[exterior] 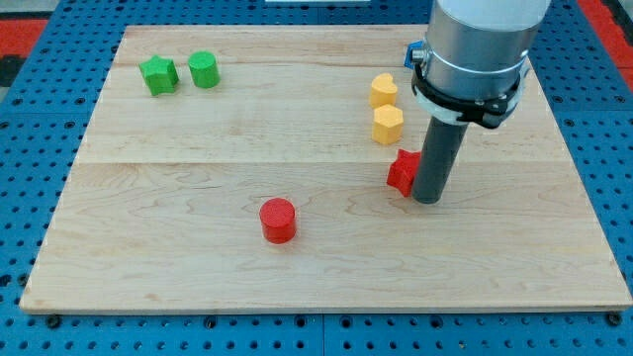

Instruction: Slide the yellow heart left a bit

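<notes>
The yellow heart [384, 90] lies at the upper right of the wooden board [198, 247]. A yellow hexagon [388, 125] sits just below it, close to it. My tip [427, 200] rests on the board below and to the right of both yellow blocks. It touches the right side of a red block [402, 171], whose shape is partly hidden by the rod. The heart is about a hundred pixels above and to the left of my tip.
A red cylinder [278, 220] stands at the lower middle. A green star [158, 75] and a green cylinder [204, 70] sit side by side at the upper left. The arm's grey body [475, 49] hangs over the board's upper right.
</notes>
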Motion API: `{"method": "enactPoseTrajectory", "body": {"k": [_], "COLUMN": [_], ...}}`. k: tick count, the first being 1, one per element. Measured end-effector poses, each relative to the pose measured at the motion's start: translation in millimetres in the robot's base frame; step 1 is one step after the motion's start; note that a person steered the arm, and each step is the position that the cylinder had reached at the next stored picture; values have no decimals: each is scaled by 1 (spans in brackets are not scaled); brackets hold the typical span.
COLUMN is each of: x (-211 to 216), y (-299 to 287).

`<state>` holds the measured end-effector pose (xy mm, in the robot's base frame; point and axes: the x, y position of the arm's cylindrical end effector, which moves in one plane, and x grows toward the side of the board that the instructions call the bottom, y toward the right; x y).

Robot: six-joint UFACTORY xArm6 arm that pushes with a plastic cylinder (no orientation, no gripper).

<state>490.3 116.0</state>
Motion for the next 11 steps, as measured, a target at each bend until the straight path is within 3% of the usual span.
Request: {"method": "enactPoseTrajectory", "body": {"k": [1,2,4,6,7,8,9,10,11], "x": [13,-21,-100,-96,-92,-62,-106,-156,-176], "y": [24,46,27,10,76,60,12,10,-56]}}
